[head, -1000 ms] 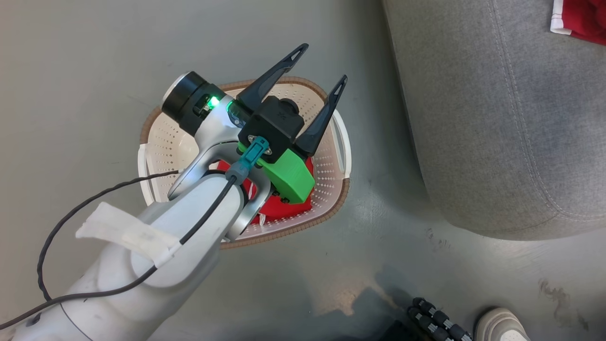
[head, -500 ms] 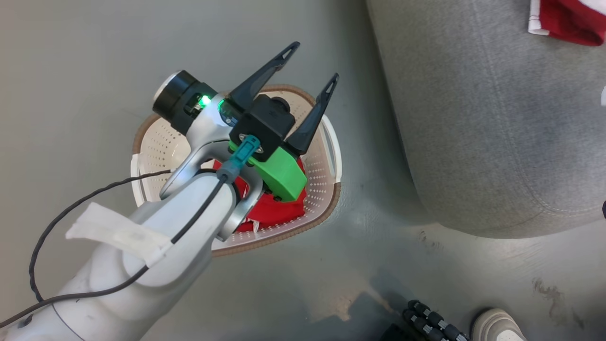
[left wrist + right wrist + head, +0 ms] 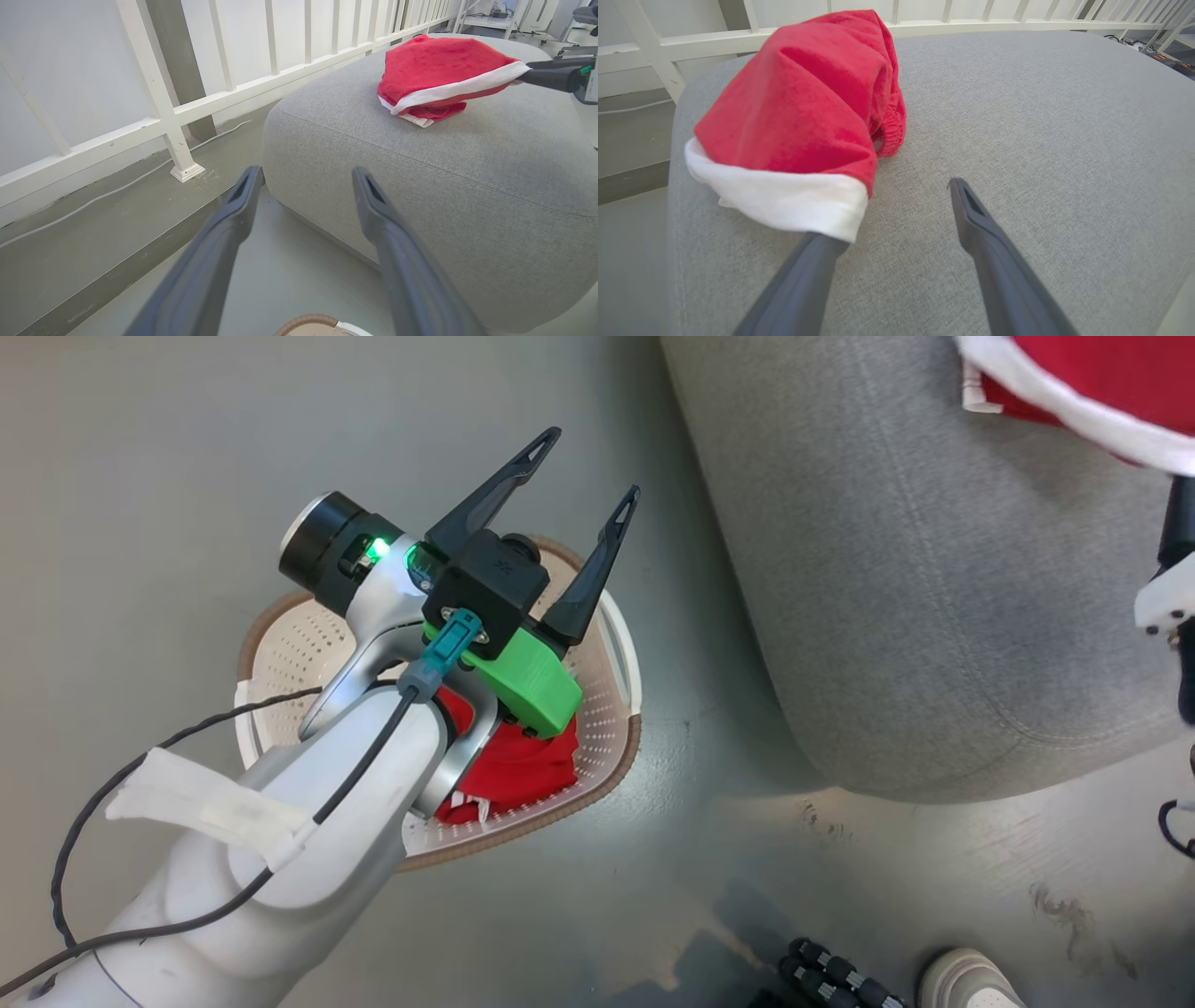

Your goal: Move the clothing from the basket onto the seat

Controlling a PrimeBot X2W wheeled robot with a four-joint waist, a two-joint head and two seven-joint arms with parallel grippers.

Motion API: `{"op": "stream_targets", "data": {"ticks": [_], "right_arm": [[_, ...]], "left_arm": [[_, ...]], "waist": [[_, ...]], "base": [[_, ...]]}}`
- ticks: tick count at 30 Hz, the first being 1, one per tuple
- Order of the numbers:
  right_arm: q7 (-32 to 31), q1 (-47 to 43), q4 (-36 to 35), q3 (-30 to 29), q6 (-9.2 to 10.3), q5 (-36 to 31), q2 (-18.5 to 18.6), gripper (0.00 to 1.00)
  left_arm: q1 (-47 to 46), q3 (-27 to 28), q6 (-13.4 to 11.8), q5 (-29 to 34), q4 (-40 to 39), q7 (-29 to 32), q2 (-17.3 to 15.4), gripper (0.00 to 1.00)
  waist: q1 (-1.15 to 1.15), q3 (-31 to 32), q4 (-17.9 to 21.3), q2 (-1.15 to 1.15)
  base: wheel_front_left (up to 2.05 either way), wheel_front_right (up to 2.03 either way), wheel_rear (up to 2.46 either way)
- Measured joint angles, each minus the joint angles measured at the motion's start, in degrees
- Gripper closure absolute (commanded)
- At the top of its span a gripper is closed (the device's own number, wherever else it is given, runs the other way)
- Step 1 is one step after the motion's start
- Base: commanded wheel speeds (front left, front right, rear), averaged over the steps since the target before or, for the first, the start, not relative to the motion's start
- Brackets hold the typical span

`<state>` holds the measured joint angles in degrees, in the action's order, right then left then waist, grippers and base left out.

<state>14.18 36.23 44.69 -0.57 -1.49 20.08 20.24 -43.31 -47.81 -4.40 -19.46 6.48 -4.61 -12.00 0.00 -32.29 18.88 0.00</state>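
Grey floor (image 3: 140, 448), on which the cream basket (image 3: 280, 649) and the large grey seat (image 3: 887, 569) are set near each other, with bare floor between them. Red clothing (image 3: 430, 65) with white trim is seen lying on the seat's top. A pale cable (image 3: 117, 189) is laid along the floor beside a white railing (image 3: 154, 93).

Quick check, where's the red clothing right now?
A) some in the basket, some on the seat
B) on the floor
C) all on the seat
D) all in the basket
A: a red garment lies in the basket, and a white-trimmed red garment rests on the grey seat.
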Motion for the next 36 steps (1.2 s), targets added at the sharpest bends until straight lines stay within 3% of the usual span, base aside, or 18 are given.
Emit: {"op": "stream_targets", "data": {"ticks": [8,17,30,36], "right_arm": [[0.3,-3.4,-1.5,-0.4,-1.56,0.0,-0.5,0.0],[0.3,-5.5,-1.0,3.5,-5.02,0.4,-3.9,0.0],[0.3,-7.5,-5.2,8.9,-5.65,1.3,-4.1,0.0],[0.3,-10.2,-9.8,15.9,-5.65,5.8,-5.5,0.0]], "left_arm": [[0.0,0.2,-0.2,-0.2,-0.2,-0.1,0.0,0.0],[0.2,0.2,-0.4,-0.3,-0.5,0.0,0.0,0.0],[0.2,0.5,-0.6,-0.3,-1.0,0.0,-0.1,0.0],[0.8,0.8,-0.7,-0.3,-1.2,0.0,-0.2,0.0]], "waist": [[0.0,0.9,0.9,0.0],[0.0,0.8,0.8,0.0],[0.0,1.0,0.9,0.0],[0.0,1.1,1.3,0.0]], "base": [[0.0,0.0,0.0],[0.0,0.0,0.0],[0.0,0.0,0.0],[0.0,0.0,0.0]]}}
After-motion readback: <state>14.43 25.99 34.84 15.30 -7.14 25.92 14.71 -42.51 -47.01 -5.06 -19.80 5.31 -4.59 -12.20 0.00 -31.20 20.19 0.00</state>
